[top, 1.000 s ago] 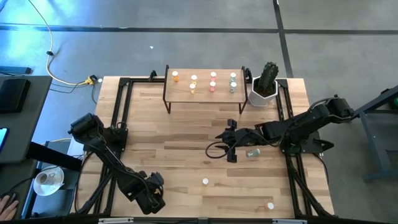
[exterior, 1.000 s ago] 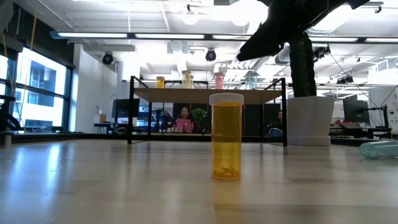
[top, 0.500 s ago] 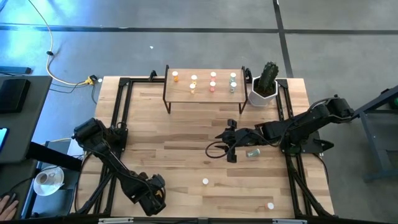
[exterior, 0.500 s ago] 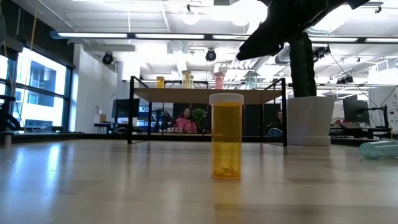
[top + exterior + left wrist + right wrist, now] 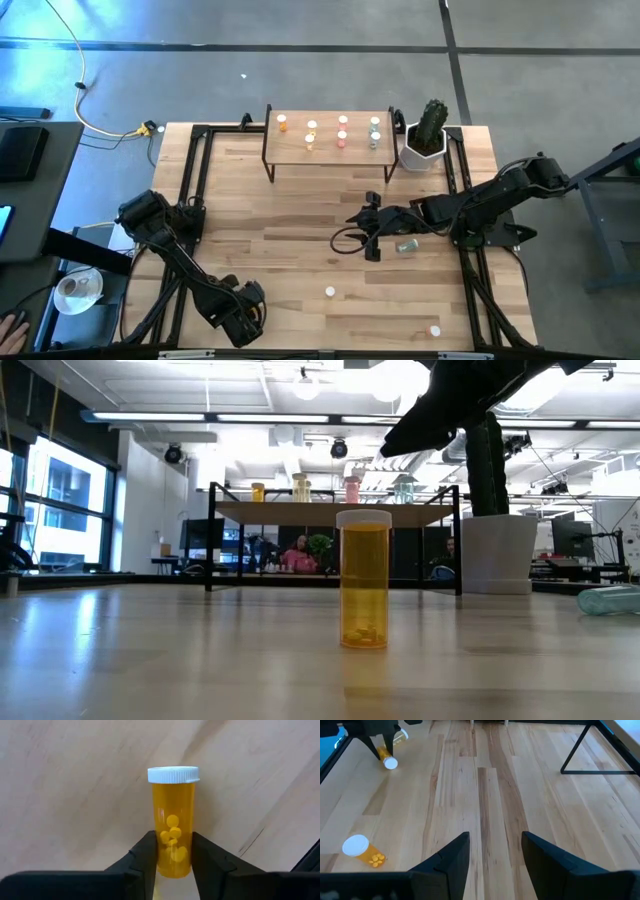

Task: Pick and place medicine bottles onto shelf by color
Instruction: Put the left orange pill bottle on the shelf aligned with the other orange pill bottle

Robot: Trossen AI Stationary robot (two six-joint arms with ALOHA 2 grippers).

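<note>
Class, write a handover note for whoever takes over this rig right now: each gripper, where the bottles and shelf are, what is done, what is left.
Left gripper: shut on an orange bottle, near the table's front-left edge.
Right gripper: open, empty, over mid-table.
Shelf: at the back edge, with shelved bottles grouped orange, yellow, pink, green.
Left to do: shelve the held bottle, the standing orange bottle mid-table, the green bottle lying beside the right gripper, and the capped bottle near the front-right edge, whose colour cannot be told.
</note>
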